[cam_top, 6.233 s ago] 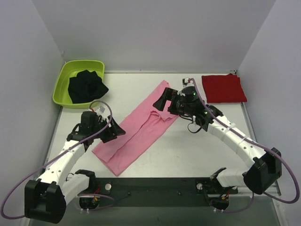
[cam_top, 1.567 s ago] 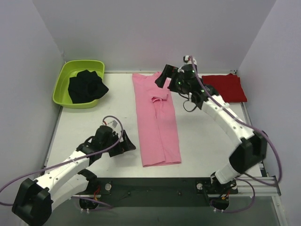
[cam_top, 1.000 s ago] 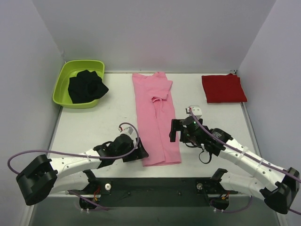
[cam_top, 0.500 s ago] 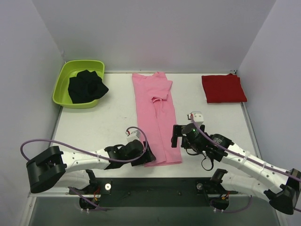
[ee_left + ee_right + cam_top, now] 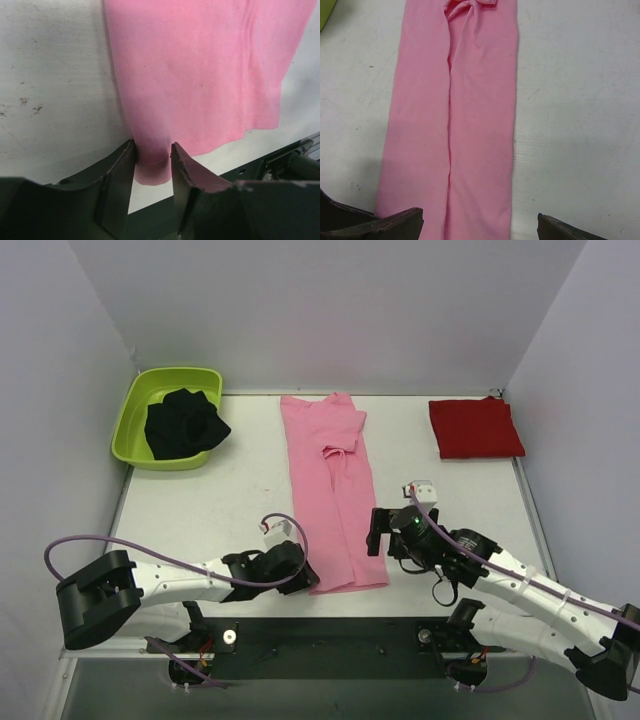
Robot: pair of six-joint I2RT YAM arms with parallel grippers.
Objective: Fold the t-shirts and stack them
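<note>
The white bench point(image 5: 200, 510) carries it all. The pink t-shirt point(image 5: 335, 490) lies flat on it in a long folded strip, running from the far edge toward the arms, so it is the thing to steer by. Well off to its left, at the far end, sits the green tub point(image 5: 130, 430) with a black cloth point(image 5: 183, 423) bunched inside. Well off to its right, also at the far end, lies the red t-shirt point(image 5: 475, 428), folded into a neat square. The right pincer point(image 5: 378, 535) hangs at the pink t-shirt's near right side, its jaws spread wide and holding nothing. The left pincer point(image 5: 152, 150) is at the pink t-shirt's near left corner — clenched on that corner, with pink cloth pinched between its fingers.
</note>
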